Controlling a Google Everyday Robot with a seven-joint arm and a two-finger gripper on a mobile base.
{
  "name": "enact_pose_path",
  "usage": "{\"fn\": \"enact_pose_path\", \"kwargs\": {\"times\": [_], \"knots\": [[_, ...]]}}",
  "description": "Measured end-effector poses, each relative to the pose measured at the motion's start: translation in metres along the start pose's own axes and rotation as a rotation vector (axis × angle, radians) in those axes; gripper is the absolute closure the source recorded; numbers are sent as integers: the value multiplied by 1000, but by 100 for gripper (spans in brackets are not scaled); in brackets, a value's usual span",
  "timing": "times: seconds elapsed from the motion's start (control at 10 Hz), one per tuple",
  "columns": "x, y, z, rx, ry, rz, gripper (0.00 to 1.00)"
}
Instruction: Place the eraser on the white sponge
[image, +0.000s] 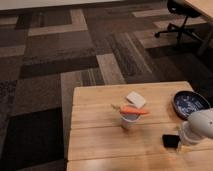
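The pincer (185, 142) was held wide with the eraser (170, 141) lying just at its nine o'clock, and the white sponge (135, 99) was spotted toward eleven o'clock.

1. The desk (95, 145) fills the lower right, the floor (60, 60) spreading behind and left of it.
2. The sponge (135, 99) lies near the desk's back edge; just before it stands a cup (129, 121), a long piece (135, 111) lying across its rim.
3. A bowl (190, 104) sits at the desk's right side, well apart from the sponge.
4. The eraser (170, 141) lies flat near the front right, before the bowl and right of the cup.
5. The hand (186, 139) hangs at the eraser's right end, beside or touching it, which is unclear.
6. A chair (179, 20) stands on the floor far behind, upper right.
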Motion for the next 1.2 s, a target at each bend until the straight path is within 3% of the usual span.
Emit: {"fn": "enact_pose_path", "kwargs": {"times": [0.2,0.4,0.7,1.2], "knots": [[3,2,0,-30,22,23,40],[3,-3,-8,-42,67,32,68],[-2,-7,-19,-47,93,38,96],[-8,-20,-41,-37,119,39,96]]}}
